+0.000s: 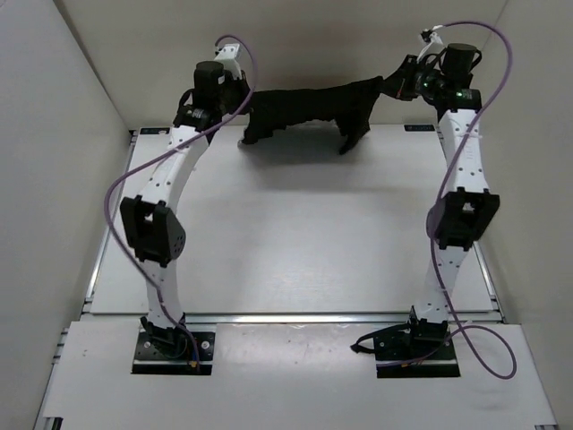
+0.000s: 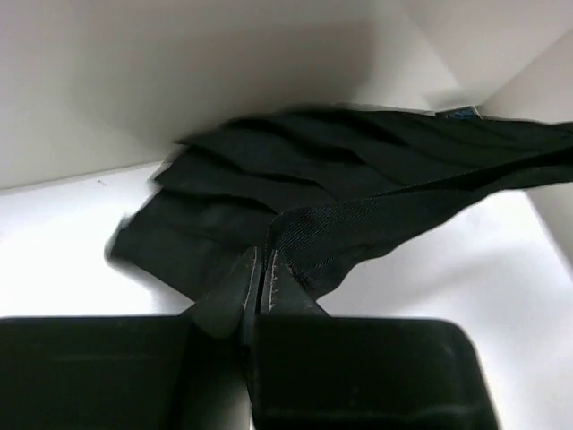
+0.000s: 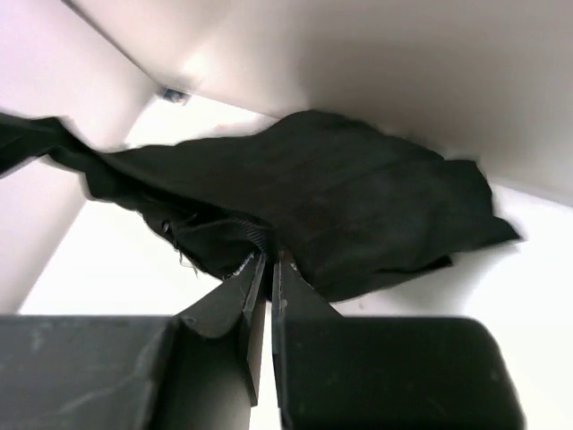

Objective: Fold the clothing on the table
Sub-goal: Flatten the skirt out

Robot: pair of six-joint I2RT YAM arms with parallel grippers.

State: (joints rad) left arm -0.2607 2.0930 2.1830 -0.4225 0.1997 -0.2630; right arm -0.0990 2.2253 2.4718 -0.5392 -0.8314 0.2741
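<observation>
You had plain white walls on three sides in the top view: left wall (image 1: 54, 134) at 9 o'clock, back wall (image 1: 313, 45) at 12, right wall (image 1: 537, 134) at 3. A small blue label (image 1: 421, 128) lay flat at about 1 o'clock, near the back wall's foot. The left wrist view caught it at 1 o'clock, the right wrist view a different one at 11, blurred. Its text was unreadable.
</observation>
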